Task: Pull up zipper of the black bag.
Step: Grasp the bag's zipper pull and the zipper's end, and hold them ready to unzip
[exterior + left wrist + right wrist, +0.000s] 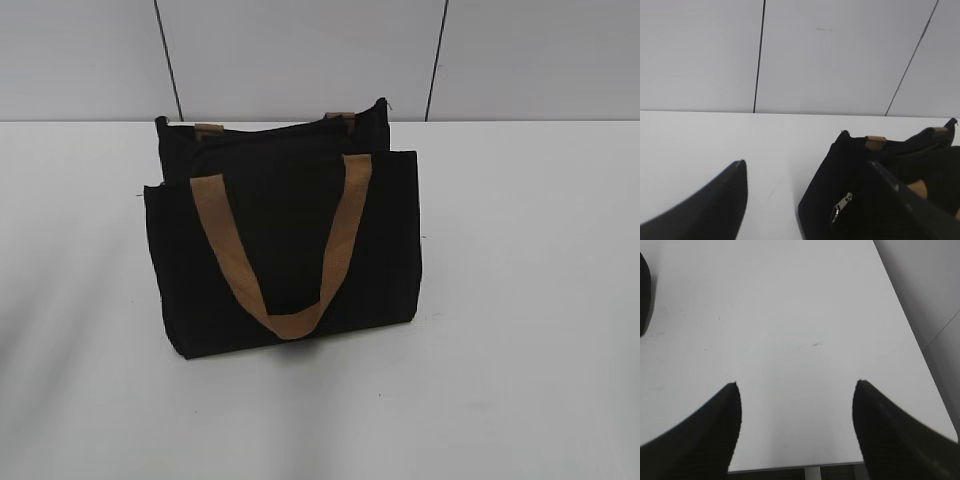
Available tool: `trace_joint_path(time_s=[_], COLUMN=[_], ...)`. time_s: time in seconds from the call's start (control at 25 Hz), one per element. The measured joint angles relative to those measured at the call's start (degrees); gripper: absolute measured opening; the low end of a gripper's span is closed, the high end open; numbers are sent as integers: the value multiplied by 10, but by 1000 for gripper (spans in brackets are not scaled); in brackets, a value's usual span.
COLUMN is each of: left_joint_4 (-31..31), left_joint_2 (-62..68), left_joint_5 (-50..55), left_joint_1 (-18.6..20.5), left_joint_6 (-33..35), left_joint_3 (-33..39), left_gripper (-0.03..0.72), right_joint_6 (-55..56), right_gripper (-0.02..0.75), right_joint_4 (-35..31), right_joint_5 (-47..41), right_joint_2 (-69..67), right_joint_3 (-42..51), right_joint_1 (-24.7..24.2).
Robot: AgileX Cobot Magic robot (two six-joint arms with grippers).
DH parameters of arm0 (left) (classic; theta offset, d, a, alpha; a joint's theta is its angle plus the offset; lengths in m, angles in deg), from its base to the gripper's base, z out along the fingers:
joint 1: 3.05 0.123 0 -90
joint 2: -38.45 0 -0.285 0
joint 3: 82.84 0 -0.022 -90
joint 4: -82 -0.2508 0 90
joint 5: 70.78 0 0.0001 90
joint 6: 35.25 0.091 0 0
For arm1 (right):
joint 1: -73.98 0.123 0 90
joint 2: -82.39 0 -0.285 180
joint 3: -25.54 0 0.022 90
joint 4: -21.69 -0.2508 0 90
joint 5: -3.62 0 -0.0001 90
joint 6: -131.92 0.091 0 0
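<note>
The black bag [285, 230] stands upright in the middle of the white table, a tan strap [225, 245] hanging in a loop down its front. In the left wrist view its near end [820, 210] shows at the lower right, with the silver zipper pull tab [841, 206] hanging on that end. My left gripper [807, 167] is open; its right finger lies over the bag's end, its left finger over bare table, and the tab sits between them, untouched. My right gripper [796, 385] is open and empty above bare table. Neither gripper shows in the exterior view.
The white table [530, 300] runs back to a grey panelled wall [300, 50]. The right wrist view shows the table's edge [790, 467] and a dark shape [643, 295] at its left border, which I cannot identify.
</note>
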Motion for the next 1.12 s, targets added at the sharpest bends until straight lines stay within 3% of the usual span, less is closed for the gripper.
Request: trace_joint_path(time_s=[0.24, 0.4, 0.64, 0.84, 1.12], left_joint_4=[20, 9, -38, -112, -192], left_joint_2=[66, 134, 292, 426, 579], left_joint_5=[-187, -275, -380, -484, -613], left_joint_1=[-49, -74, -78, -78, -78], left_joint_6=[0, -1, -63, -112, -122], left_joint_3=[105, 126, 126, 126, 126], left_gripper=[540, 540, 540, 540, 519], right_joint_6=[0, 0, 0, 0, 0], right_gripper=[538, 538, 538, 538, 538], right_joint_4=[0, 0, 0, 0, 0], right_joint_5=[0, 0, 0, 0, 0], right_joint_2=[0, 0, 0, 0, 0], right_joint_3=[0, 0, 0, 0, 0], right_joint_1=[0, 0, 0, 0, 0])
